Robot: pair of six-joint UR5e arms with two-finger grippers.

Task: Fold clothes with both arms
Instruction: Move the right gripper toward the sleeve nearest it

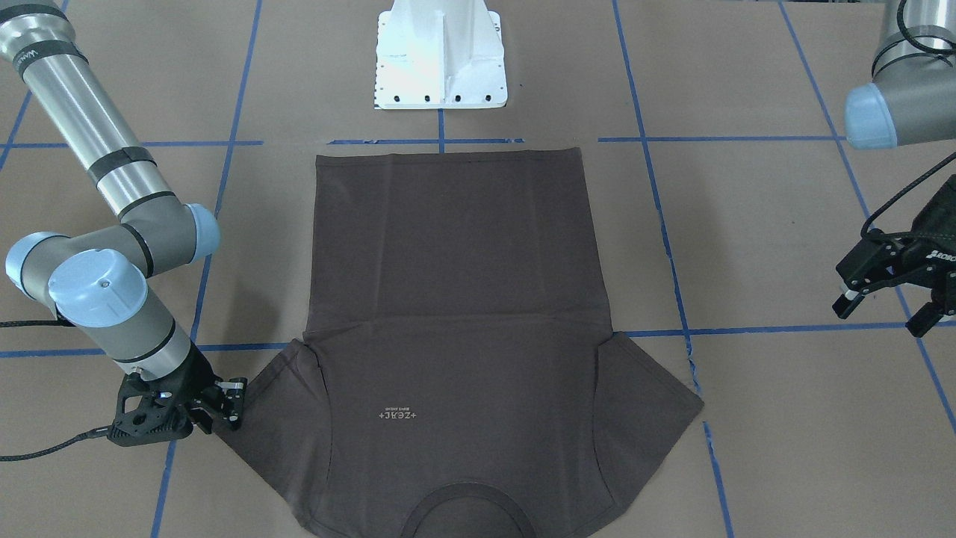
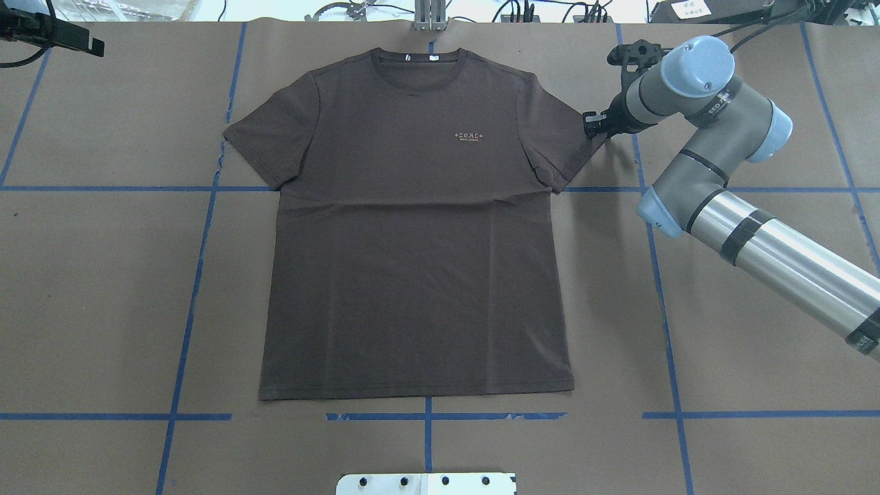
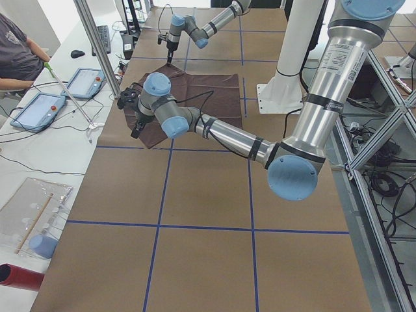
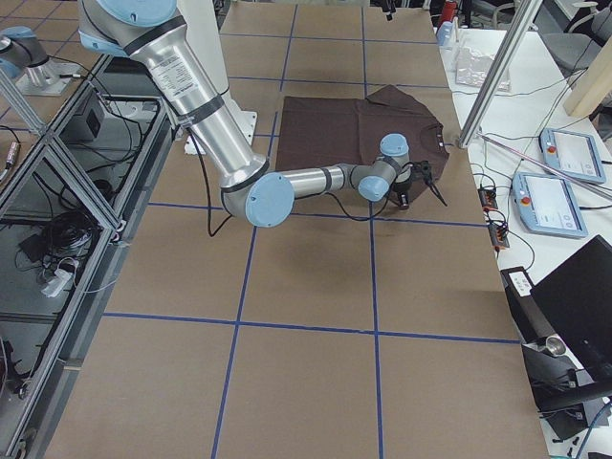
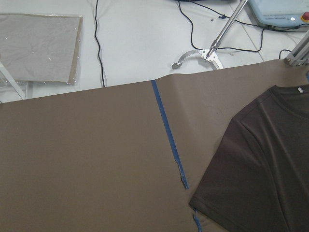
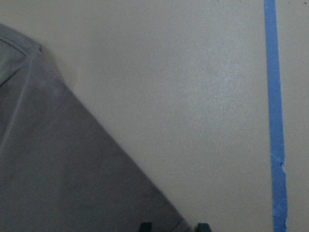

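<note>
hovering above the table's left side, the left claw [image 1: 886, 312] is hanging over bare paper with its two black fingers spread wide, gripping nothing, well apart from the shirt. to its right, the t-shirt [image 2: 416, 261] is lying flat and face up in the middle of the table [image 2: 103, 289], its straight hem toward the white metal base [image 2: 426, 483] and its round ribbed collar [image 2: 419, 75] toward the far edge. the cloth is looking matte, soft and dark brown-grey, nearly smooth, with a faint crease running across below the sleeves. a small pale logo [image 2: 471, 135] is sitting on the chest and white tags [image 2: 433, 58] are showing inside the neck. further right, the right claw [image 2: 592, 126] is sitting low at the tip of the sleeve [image 2: 560, 137]. its wrist camera is showing two fingertips [image 6: 146, 226] standing apart, the sleeve's corner lying between them, not pinched. behind it a silver arm [image 2: 790, 258] with pale blue caps is reaching in. brown paper is covering the table, crossed by a grid of blue tape [image 2: 198, 275]. beyond the far edge, a white bench [image 3: 39, 162] is carrying loose cables and two tablets [image 3: 39, 107], with a person [image 3: 16, 52] sitting at it.
</note>
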